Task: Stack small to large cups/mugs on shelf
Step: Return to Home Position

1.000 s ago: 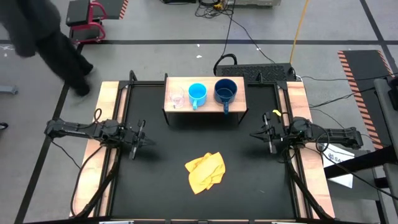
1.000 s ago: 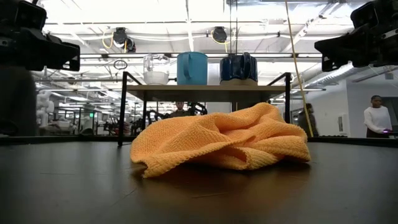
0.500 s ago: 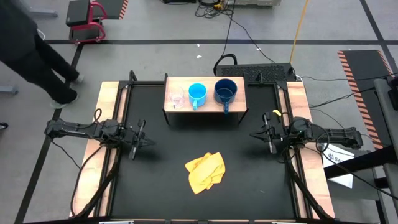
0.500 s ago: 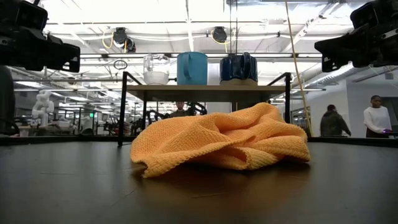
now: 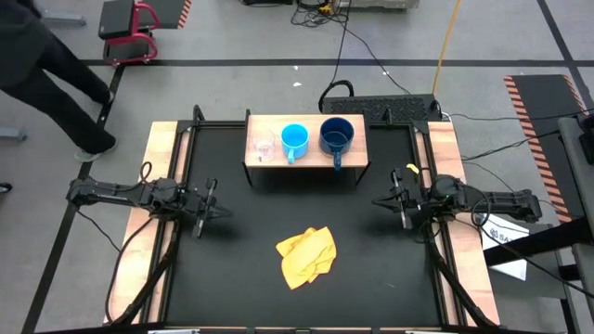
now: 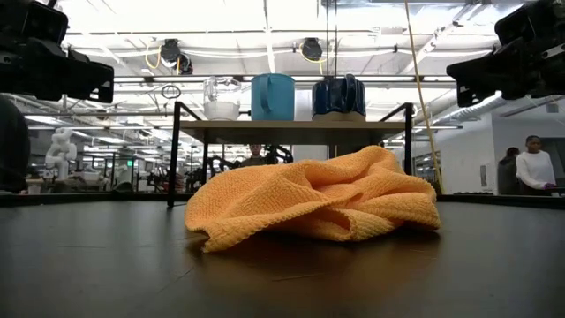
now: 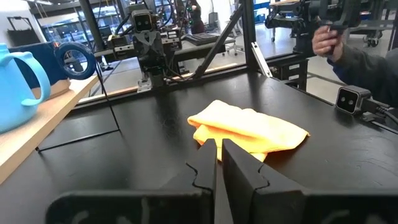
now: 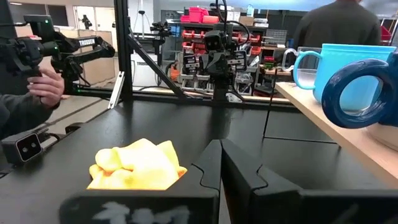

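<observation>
A clear glass cup (image 5: 264,146), a light blue mug (image 5: 294,140) and a dark blue mug (image 5: 336,138) stand upright in a row on the wooden shelf (image 5: 348,160) at the table's far middle; they also show in the low view (image 6: 273,97). My left gripper (image 5: 215,203) is shut and empty, above the table's left side. My right gripper (image 5: 388,201) is shut and empty, above the right side. Each wrist view shows its own shut fingers (image 7: 217,158) (image 8: 219,163).
A crumpled yellow cloth (image 5: 306,254) lies on the black table between the arms, nearer the front. Light wooden rails (image 5: 153,167) run along both table sides. A person (image 5: 56,65) walks on the floor beyond the far left corner.
Both arms have kept still and the cups have not moved. The person beyond the table's far left corner has walked along the floor.
</observation>
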Robot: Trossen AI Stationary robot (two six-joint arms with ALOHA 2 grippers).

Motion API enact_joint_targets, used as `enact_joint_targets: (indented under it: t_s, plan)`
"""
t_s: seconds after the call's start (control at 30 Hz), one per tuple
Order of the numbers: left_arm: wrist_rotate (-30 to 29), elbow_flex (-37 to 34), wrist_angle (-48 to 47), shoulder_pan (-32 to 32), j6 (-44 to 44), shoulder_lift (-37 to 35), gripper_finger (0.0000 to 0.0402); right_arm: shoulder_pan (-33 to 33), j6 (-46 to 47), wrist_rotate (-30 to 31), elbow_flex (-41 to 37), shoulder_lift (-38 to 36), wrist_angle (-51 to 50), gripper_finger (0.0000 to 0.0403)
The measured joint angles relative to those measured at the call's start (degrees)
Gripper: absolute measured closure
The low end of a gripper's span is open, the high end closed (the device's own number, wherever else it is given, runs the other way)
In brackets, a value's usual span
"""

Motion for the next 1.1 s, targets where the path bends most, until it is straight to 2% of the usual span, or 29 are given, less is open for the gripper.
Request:
enact_joint_targets:
  t_s: [1.1]
  plan:
    - [0.0,0.0,0.1,0.0,-0.1,0.0,0.0366,0.0,0.1,0.0,0.0,0.0,-0.1,0.0403]
